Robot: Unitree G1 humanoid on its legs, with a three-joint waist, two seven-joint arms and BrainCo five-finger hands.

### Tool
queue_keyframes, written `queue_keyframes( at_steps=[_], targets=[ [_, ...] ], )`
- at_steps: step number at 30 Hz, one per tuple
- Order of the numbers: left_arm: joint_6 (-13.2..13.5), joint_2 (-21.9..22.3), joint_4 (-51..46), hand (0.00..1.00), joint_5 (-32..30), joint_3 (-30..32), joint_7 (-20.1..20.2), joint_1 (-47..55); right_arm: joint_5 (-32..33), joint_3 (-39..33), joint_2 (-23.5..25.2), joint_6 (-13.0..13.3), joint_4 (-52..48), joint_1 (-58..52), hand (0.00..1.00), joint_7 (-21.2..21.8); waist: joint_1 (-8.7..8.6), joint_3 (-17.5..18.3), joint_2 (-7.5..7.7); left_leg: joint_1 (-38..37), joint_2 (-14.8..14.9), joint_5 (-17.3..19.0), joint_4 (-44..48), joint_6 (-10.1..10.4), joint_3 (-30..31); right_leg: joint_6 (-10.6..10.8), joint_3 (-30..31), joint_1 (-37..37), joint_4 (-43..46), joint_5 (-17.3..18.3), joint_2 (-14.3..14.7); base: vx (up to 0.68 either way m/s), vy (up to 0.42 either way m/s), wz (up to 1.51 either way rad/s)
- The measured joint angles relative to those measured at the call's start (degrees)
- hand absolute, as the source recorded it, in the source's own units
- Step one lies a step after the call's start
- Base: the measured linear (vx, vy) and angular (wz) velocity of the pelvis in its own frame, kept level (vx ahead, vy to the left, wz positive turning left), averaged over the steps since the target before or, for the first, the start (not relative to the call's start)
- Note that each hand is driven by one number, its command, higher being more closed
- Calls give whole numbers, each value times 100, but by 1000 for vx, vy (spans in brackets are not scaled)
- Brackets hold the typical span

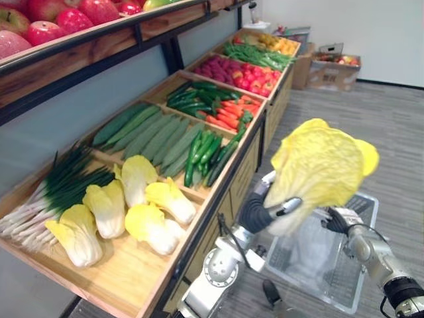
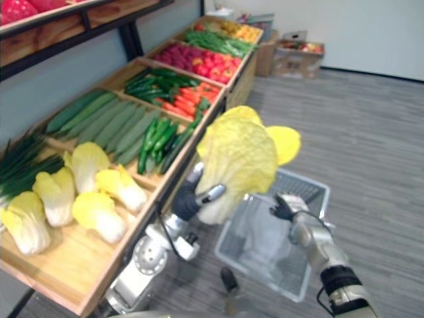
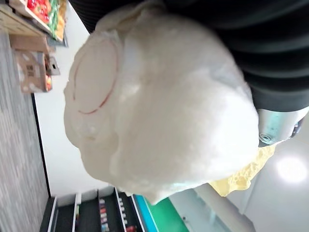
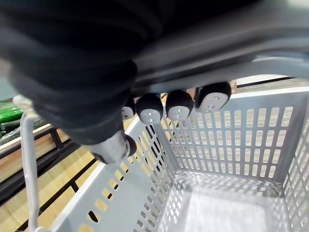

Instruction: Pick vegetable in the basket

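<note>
Cabbage (image 1: 321,165), yellow leaves up and white stem end down, held aloft at 3 o'clock in the head views, above the basket (image 1: 368,200) and not resting in it

left hand (image 1: 266,211) comes up from 6 o'clock, fingers wrapped round the cabbage's pale lower half; left wrist view shows the white base (image 3: 159,111) right against the palm

right hand (image 1: 339,220) at 4 o'clock, fingers (image 4: 179,105) curled over the basket handle (image 4: 28,164); grey slotted basket hangs under it at 5 o'clock, over the grey floor (image 1: 397,132)

wooden counter (image 1: 132,278) runs from 7 o'clock up to 12 o'clock, just beside the basket

- nearest bin, 8 o'clock: loose cabbages (image 1: 149,225), same yellow-and-white kind, lying on their sides
- spring onions (image 1: 56,192) at 9 o'clock, touching the cabbages
- next bin, 10 o'clock: cucumbers (image 1: 152,136) in a row, green chillies (image 1: 205,149) beside them
- then more dark green vegetables with carrots (image 1: 228,114) at 11 o'clock
- then red produce (image 1: 245,74), then green beans (image 1: 255,53) near 12 o'clock

apples (image 1: 59,20) on the upper shelf at 10 o'clock

cardboard box (image 1: 334,71) on the floor at 1 o'clock, well apart from the basket
</note>
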State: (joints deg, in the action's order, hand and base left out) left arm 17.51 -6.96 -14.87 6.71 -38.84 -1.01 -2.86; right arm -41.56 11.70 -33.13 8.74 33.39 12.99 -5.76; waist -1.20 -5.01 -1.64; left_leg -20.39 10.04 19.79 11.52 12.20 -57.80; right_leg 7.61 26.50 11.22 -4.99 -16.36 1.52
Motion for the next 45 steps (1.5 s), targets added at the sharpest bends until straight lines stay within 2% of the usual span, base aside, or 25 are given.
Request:
queue_keyframes(
  at_steps=[8,15,17,20,24,30,35,38,42,45],
  targets=[
    [21,-588,0,100,251,-890,616,-241,297,26,-38,-47,-602,280,100,41,-10,0,-1,135,355,46,339,94,-26,1,-73,80,22,1,205,4,-62,-2],
    [38,-1337,-8,100,783,-1397,1058,-243,1009,699,-492,171,-1132,635,100,370,-13,1,-3,171,455,51,432,132,0,1,-120,81,20,1,240,-14,-31,2],
    [67,-1569,-9,100,882,-1528,1151,-220,1147,783,-618,234,-1300,770,100,466,-3,7,-12,241,479,53,466,134,30,0,-158,131,23,0,223,-18,-33,9],
    [68,-1708,-9,100,881,-1582,1256,-180,1353,892,-712,335,-1302,912,100,561,-4,-4,5,309,508,51,471,133,116,-11,-254,143,19,-9,193,-17,-28,14],
    [71,-1837,-10,100,877,-1657,1265,-147,1471,918,-758,339,-1294,915,100,637,-4,-4,5,370,511,47,467,128,232,-13,-366,128,5,-11,113,-20,-16,20],
    [90,-1831,88,100,695,-1705,1240,-73,1702,942,-757,384,-1294,915,100,721,-24,-35,23,420,450,34,443,100,443,-12,-494,41,-50,-9,-26,-46,-21,16],
    [99,-1604,1162,100,-185,-1536,994,-161,1805,1222,-738,386,-1294,936,100,849,-42,-115,78,433,438,14,414,71,538,-70,-559,-5,-95,34,-52,-43,-45,7],
    [56,-1083,2064,100,-1070,-1061,773,-407,1806,1292,-728,384,-1293,952,100,983,-72,-199,78,517,313,-37,278,28,664,-75,-588,67,-98,34,-124,-17,-32,8],
    [-39,-561,2852,100,-1701,-578,568,-731,1802,1291,-527,378,-1232,1008,100,1023,-182,-296,64,525,248,-55,193,3,708,-78,-623,69,-97,30,-169,-16,-14,8],
    [-188,-107,3645,100,-2208,-265,269,-1031,1913,1282,-382,339,-1232,1047,100,1023,-248,-319,72,522,163,-62,128,-9,721,-78,-612,83,-97,30,-187,0,0,0]
  ],
)
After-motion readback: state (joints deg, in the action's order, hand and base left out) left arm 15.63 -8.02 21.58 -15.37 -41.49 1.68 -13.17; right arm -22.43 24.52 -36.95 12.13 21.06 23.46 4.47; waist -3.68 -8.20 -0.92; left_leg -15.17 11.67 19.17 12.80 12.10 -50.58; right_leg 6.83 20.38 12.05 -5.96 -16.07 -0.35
